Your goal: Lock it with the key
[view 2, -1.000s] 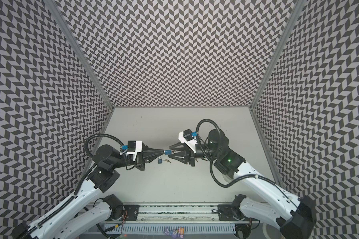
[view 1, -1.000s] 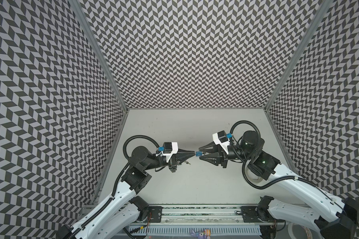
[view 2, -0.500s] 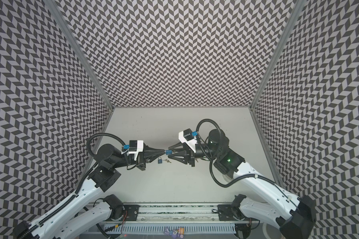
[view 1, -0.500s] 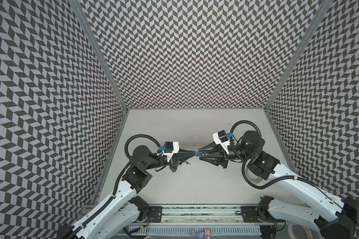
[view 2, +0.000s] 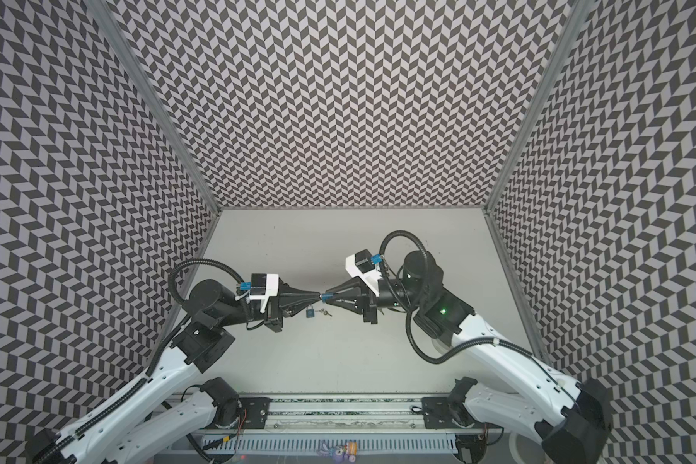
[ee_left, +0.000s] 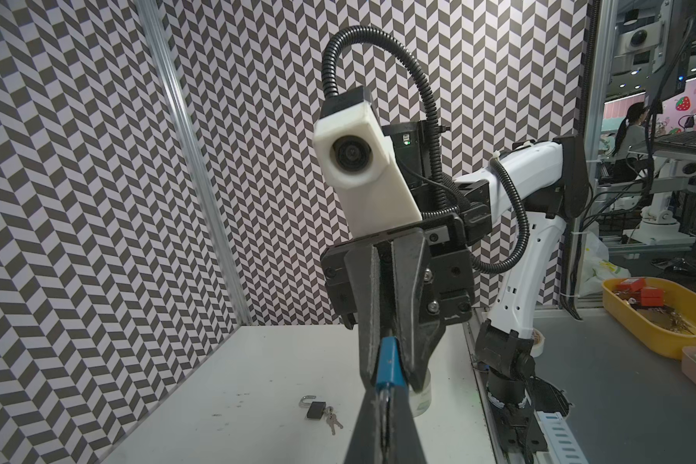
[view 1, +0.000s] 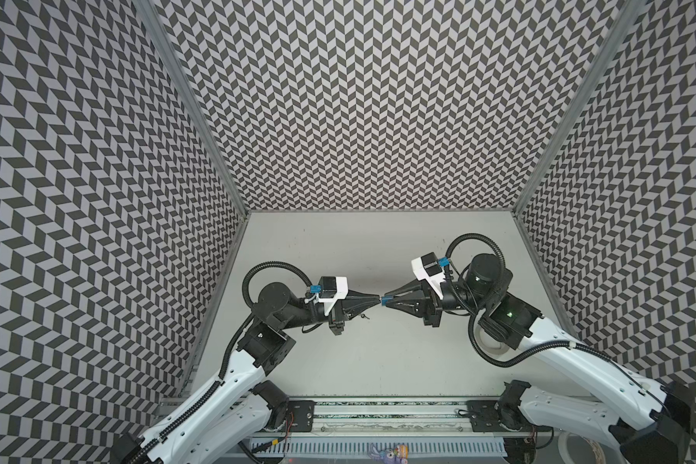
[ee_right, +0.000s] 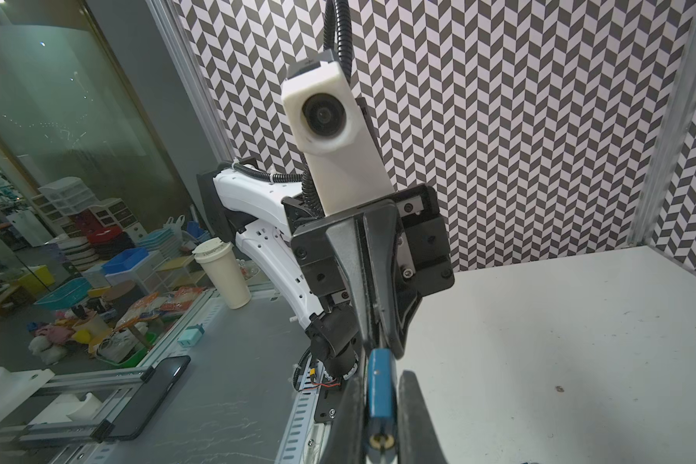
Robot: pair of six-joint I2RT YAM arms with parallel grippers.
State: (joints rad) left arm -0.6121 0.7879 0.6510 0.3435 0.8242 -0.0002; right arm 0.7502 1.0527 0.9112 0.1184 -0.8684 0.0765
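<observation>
**Blue padlock suspended between both grippers**

We find the blue padlock [ee_left: 388, 363] held in the air above the table [view 1: 378, 249], between the two arms and near the table's middle. The right gripper [view 1: 388, 311] is closed on the padlock body, with one finger on each side. In the right wrist view the keyhole end faces the camera. The left gripper [view 1: 377, 309] meets it tip to tip from the opposite side. Its jaws stand narrow around the shackle end, and we cannot tell whether they press on it. Both grippers lie roughly level and point at each other.

On the table below the meeting point, a little toward the left arm, a second padlock [ee_left: 316, 409] lies flat with its shackle closed. The keys [ee_left: 331, 420] lie just beside its base. We cannot tell whether one is inserted.
</observation>
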